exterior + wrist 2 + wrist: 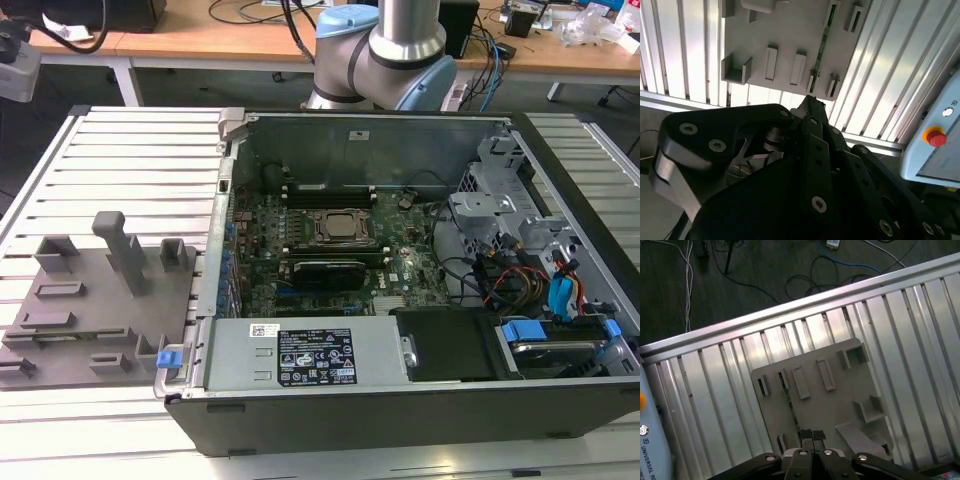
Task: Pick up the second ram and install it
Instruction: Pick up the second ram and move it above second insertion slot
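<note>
The second ram (790, 405) is a slim green stick standing on edge in a slot of the grey tray (840, 405). It also appears in the second wrist view as a thin green strip (822, 45) on the same tray (785, 30). My gripper (812, 434) hangs well above the tray, its black fingertips pressed together and holding nothing, just beside the near end of the stick. In the second wrist view the gripper's tip (811, 102) points at that end. The exterior view has the tray (90, 300) at its left, beside the open computer case.
The open computer case (400, 400) holds the green motherboard (400, 265) with its CPU socket (337, 227), loose cables and a drive bay (560, 340). Upright blocks (125, 250) rise from the tray. A ribbed aluminium table (130, 160) carries everything. A pendant with a red stop button (935, 137) lies nearby.
</note>
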Action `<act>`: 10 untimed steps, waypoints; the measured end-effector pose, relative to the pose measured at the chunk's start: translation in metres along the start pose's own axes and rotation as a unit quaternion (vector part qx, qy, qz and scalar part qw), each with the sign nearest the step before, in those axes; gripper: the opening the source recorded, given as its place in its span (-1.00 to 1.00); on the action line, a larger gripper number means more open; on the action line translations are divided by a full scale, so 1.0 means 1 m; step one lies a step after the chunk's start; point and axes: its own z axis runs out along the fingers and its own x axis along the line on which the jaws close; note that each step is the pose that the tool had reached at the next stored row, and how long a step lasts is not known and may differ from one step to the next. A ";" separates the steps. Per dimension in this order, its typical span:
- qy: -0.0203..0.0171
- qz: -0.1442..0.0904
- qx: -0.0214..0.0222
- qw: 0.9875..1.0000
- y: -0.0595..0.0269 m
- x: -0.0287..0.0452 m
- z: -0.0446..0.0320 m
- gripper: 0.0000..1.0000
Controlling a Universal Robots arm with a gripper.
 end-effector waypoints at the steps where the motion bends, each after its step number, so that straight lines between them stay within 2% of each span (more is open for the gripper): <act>1: 0.000 -0.005 0.000 1.000 0.0000 0.0000 0.0000 -0.79; 4: 0.001 -0.026 0.000 1.000 0.0000 0.0000 0.0000 -0.79; 7: 0.003 -0.064 0.000 0.998 0.0000 0.0000 0.0000 -0.79; 10: 0.004 -0.082 0.000 0.997 0.0000 0.0000 0.0000 -0.79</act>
